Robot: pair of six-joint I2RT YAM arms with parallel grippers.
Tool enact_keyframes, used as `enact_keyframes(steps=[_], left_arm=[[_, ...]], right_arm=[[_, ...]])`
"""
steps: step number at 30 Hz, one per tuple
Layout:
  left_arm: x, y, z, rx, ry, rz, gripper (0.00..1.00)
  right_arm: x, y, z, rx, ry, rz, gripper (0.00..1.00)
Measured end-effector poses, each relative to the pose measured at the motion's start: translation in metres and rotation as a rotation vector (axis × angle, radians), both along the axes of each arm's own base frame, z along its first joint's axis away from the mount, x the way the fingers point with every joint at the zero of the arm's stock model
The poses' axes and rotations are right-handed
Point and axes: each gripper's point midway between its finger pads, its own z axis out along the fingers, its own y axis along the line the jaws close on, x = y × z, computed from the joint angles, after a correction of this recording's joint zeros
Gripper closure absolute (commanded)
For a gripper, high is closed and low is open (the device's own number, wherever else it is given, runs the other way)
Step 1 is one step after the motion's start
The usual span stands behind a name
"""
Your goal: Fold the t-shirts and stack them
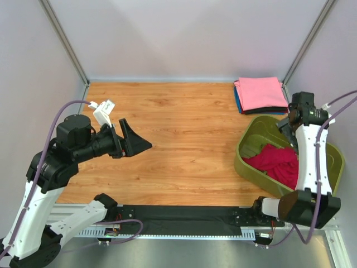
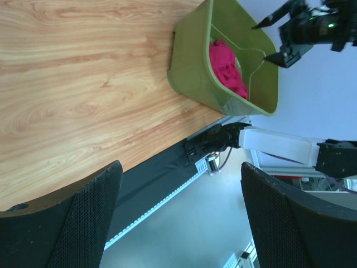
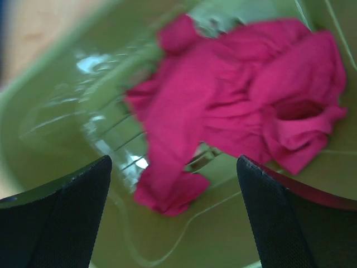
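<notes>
1. Progress, as I judge it: part of the job is done. A neat stack of folded square cloth t-shirts sits at the far right corner of the wooden tabletop [image 1: 184, 123]. The pink t-shirt [image 1: 260, 94] is on top, with edges of the blue t-shirt [image 1: 237, 100] and the black t-shirt [image 1: 262, 111] showing beneath it.
2. What is left: the deep crimson-red cloth t-shirt [image 3: 234, 106] lies crumpled and unfolded. It has yet to be lifted out, spread, folded and added to the stack.
3. Container: the olive-green plastic basket [image 1: 252, 139] stands at the right, just near of the stack. It holds only the crimson t-shirt, bunched on its floor.
4. The right end effector [image 3: 173, 218] hangs over the basket, above the crimson t-shirt, with its fingers spread wide and nothing gripped.
5. The left end effector [image 1: 134, 138] hovers above the left side of the tabletop, well apart from the basket. It too is wide open and empty.
</notes>
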Motion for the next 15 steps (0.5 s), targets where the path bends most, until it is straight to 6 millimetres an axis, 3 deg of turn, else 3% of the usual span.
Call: enact_keyframes(steps=[4,7,15], left_arm=[[-0.002,0.006,-0.002,0.015,-0.004,0.016,0.07],[-0.004,0.008,-0.006,0.028,0.006,0.023,0.07],[-0.004,0.014,-0.019,0.088,0.063,0.043,0.08]], right_arm=[[-0.029,-0.02,-0.06,0.088,0.183,-0.134,0.07],[-0.036,-0.026,-0.08,0.112,0.217,-0.18,0.08],[-0.026,-0.028,-0.13,0.158,0.226,-0.233,0.1]])
